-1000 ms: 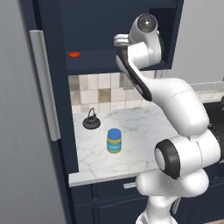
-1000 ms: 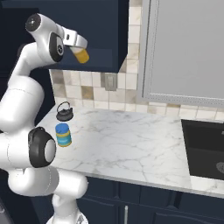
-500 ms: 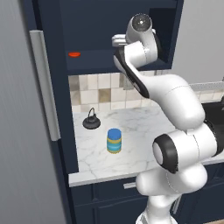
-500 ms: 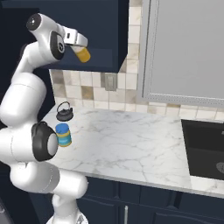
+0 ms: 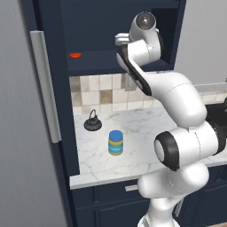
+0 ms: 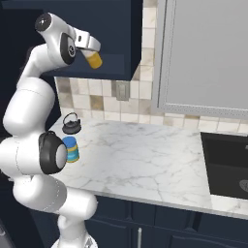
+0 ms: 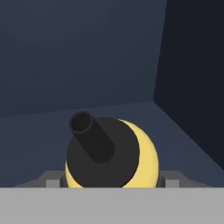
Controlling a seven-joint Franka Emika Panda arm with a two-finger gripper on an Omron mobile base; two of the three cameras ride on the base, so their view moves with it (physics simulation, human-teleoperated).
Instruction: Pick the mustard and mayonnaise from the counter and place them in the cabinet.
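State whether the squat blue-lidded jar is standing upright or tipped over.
Upright. The short blue-lidded mayonnaise jar stands on the white marble counter, its flat lid on top and its label bands level, near the small black kettle.

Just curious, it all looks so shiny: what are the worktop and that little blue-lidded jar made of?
The counter looks like polished white marble, going by its grey veins. The mayonnaise jar seems smooth plastic or glass with a blue lid and banded label; which one is unclear.
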